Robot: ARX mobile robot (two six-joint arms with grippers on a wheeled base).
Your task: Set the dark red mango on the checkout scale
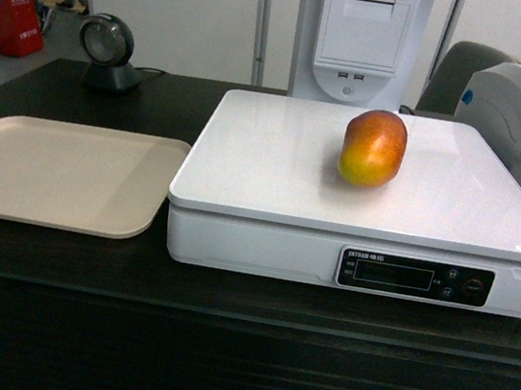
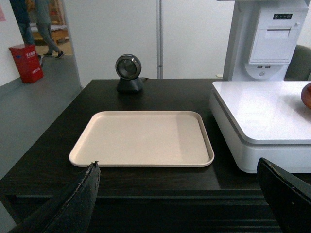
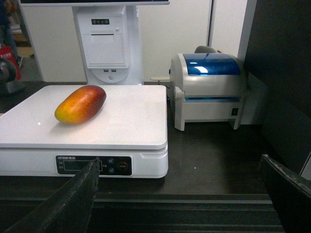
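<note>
One dark red mango (image 1: pixel 374 148) lies on the one scale (image 1: pixel 273 173), toward its rear edge, on the checkout (image 1: pixel 133 269). One beige tray (image 1: pixel 60 172) sits just beside the scale's left edge. Left gripper (image 2: pixel 180 194) and right gripper (image 3: pixel 180 194): both jaws spread wide, holding nothing.

Dark red fading to orange-yellow on the mango (image 1: pixel 374 148), sitting on a plain glossy white scale (image 1: pixel 274 168) with a black display strip. Beige tray (image 1: pixel 60 172), black wood-grain counter (image 1: pixel 227 292), blue-lidded grey printer (image 3: pixel 209 90).
</note>
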